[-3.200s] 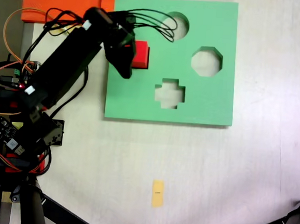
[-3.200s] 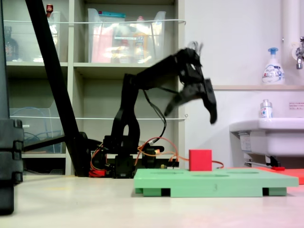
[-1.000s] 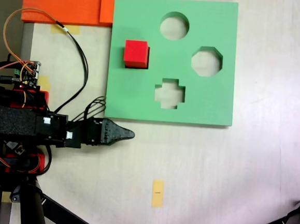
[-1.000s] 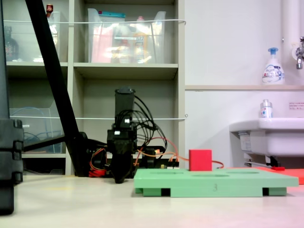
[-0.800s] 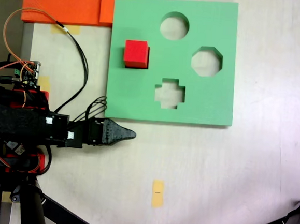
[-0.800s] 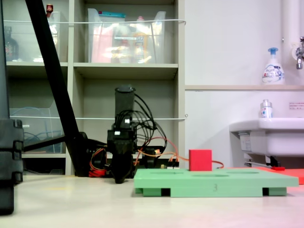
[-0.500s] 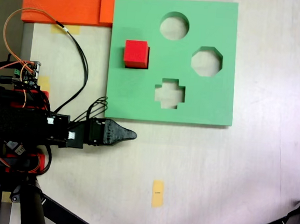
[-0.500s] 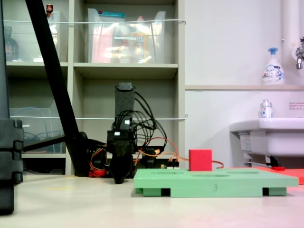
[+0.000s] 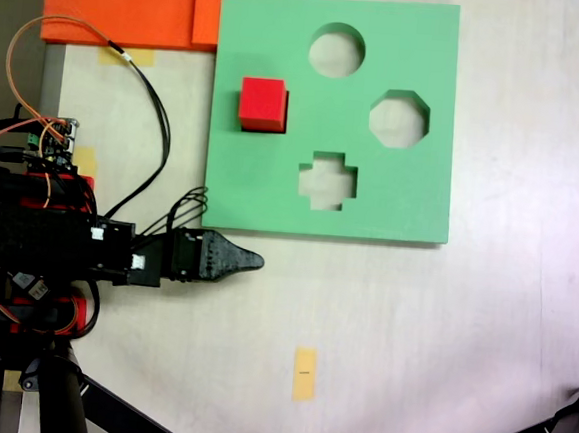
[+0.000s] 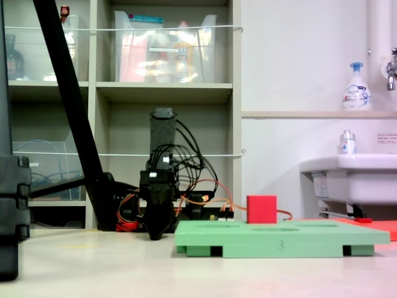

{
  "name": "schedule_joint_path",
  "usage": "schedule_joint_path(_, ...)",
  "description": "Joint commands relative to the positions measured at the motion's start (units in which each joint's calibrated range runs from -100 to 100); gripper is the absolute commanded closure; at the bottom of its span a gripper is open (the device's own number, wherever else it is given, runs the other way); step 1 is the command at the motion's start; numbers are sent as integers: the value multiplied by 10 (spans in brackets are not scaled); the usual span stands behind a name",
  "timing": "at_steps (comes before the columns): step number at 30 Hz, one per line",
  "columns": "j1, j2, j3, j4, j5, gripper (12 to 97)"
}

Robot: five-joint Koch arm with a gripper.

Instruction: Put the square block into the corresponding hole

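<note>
**Me:** Gripper (image 9: 254,261) first. I see it low, down by the table (image 9: 410,336), with nothing in it. From above it looks like one dark point, and from the side its two halves line up, so I cannot tell if it is open or closed.

**Helper:** Where is the square block from there?

**Me:** The square block (image 9: 262,103) is up past the tip, well apart from it, on the green board (image 9: 391,199). In the top view it sits in the board's left part, where the square hole should be. I can't see that hole, because the block covers it.

**Helper:** So is the job done?

**Me:** I can't say. From the side the block (image 10: 262,209) sticks up high above the board (image 10: 279,239), but I can't tell whether it went in, or how deep.

**Helper:** Which way does it point?

**Me:** It is a cube, so no side is longer. It stands straight, edges lined up with the board's edges.
</note>
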Motion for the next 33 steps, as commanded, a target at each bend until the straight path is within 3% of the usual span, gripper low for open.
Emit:
schedule_joint_path(1,0,-6,-17,32,-1,596)
schedule_joint_path(7,0,-101,-17,-147,0,596)
schedule_joint_path(33,1,-101,-17,-145,-1,596)
